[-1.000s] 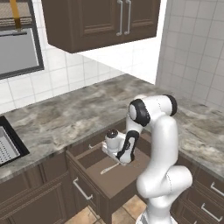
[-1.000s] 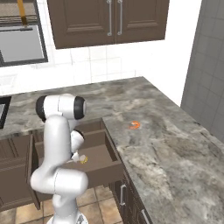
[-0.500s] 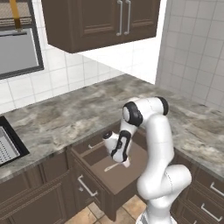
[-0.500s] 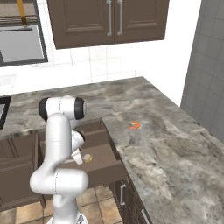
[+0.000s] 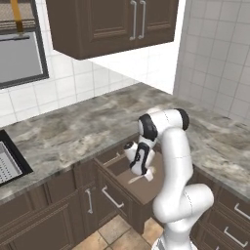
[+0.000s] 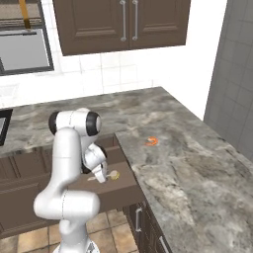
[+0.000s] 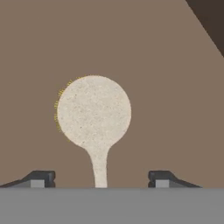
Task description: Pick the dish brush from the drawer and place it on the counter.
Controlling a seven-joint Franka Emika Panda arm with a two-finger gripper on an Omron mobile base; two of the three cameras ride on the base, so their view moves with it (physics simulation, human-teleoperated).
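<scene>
hand view: claw (image 7: 100, 178) points straight down at the drawer (image 7: 166, 74) floor, fingers spread wide, nothing between the pads
brush: dish brush (image 7: 94, 116) lies flat on the drawer floor, round pale head up-frame, yellowish bristle fringe along its left edge
handle: thin cream stick runs from the head down between the two fingertips (image 7: 40, 178), touching neither
drawer: pulled out from the dark cabinets below the surface (image 5: 73, 132), silver bar handle on its front
left base view: claw (image 5: 145, 172) is down inside the drawer (image 5: 141, 188), brush (image 5: 139, 177) on the floor just beside it
right base view: claw (image 6: 102, 174) low in the drawer (image 6: 116, 190), brush (image 6: 105, 176) right under it, round head toward the drawer's right side
surface: grey-beige stone surface (image 6: 192, 163) runs along the drawer's right side
orange thing: small curled orange object (image 6: 151, 142) sits on the surface, well apart from the drawer
</scene>
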